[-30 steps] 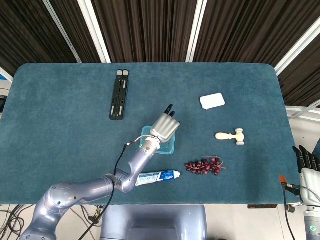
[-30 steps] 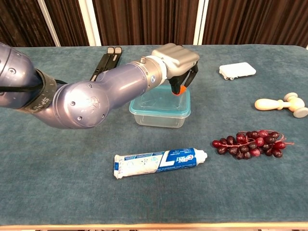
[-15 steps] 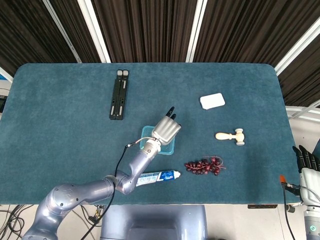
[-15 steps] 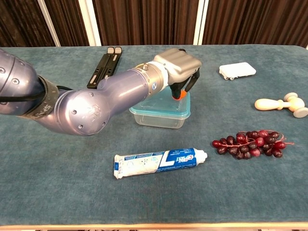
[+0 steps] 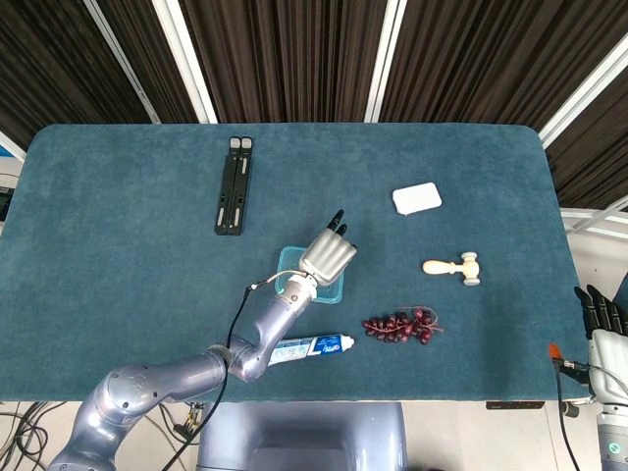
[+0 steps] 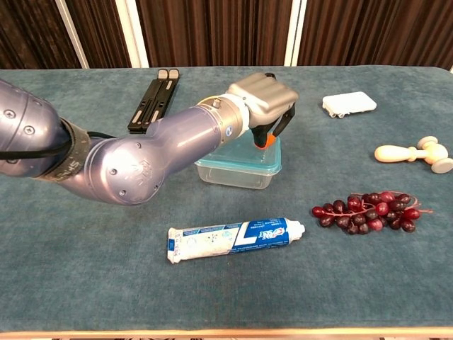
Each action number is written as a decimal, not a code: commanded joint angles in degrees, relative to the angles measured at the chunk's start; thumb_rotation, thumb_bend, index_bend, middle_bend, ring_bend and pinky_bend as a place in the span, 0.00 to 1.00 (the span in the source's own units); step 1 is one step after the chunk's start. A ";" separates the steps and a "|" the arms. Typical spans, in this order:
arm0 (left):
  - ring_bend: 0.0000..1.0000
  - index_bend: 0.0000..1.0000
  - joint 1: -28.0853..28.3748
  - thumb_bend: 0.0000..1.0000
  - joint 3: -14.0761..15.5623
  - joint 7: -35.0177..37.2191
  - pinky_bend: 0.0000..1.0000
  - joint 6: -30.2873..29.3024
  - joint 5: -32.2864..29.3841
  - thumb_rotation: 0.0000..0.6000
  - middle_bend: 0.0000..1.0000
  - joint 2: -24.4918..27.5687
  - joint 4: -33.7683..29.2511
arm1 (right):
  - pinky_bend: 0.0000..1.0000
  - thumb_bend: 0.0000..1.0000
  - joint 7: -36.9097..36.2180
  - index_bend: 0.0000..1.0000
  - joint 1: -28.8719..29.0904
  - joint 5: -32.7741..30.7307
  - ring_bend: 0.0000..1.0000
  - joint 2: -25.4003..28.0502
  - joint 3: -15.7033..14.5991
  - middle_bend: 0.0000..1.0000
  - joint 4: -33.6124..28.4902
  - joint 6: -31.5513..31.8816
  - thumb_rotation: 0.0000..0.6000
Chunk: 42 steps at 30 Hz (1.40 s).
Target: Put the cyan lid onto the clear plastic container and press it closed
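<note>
On container (image 6: 241, 173) | cyan lid (image 6: 265, 164) flat (level) | left hand (image 6: 260, 98) pressing

A rounded-corner table (image 5: 118, 196) covered in teal, felt-like cloth filled most of the head view. Behind it, from ten to two o'clock, hung dark brown pleated curtains (image 5: 285, 59) crossed by slanted white bars (image 5: 186, 59). At three o'clock, past the table's edge, lay pale floor (image 5: 594, 250). Lighting was even and diffuse.
</note>
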State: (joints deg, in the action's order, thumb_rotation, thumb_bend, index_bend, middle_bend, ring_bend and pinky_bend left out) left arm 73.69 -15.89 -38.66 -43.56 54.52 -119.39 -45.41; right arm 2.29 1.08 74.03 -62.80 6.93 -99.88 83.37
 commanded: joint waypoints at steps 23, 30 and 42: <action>0.21 0.64 -3.24 0.55 -1.91 0.52 0.06 -7.14 4.19 1.00 0.56 7.07 -13.19 | 0.00 0.36 0.27 0.04 0.02 0.31 0.00 0.00 -0.19 0.00 -0.02 0.01 1.00; 0.21 0.65 -6.30 0.55 0.36 -0.20 0.06 -8.21 4.82 1.00 0.57 12.13 -22.72 | 0.00 0.36 0.54 0.04 0.02 0.33 0.00 -0.15 -0.17 0.00 0.08 0.16 1.00; 0.21 0.65 -10.06 0.55 5.69 -3.65 0.06 -8.48 4.06 1.00 0.57 18.60 -34.75 | 0.00 0.36 0.47 0.04 -0.02 0.42 0.00 -0.11 -0.17 0.00 0.13 0.25 1.00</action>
State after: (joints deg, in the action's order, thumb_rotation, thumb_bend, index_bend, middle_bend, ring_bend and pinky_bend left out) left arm 64.47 -11.20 -41.93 -51.59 58.23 -101.96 -78.70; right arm 2.77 1.05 74.46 -62.90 6.77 -99.75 83.64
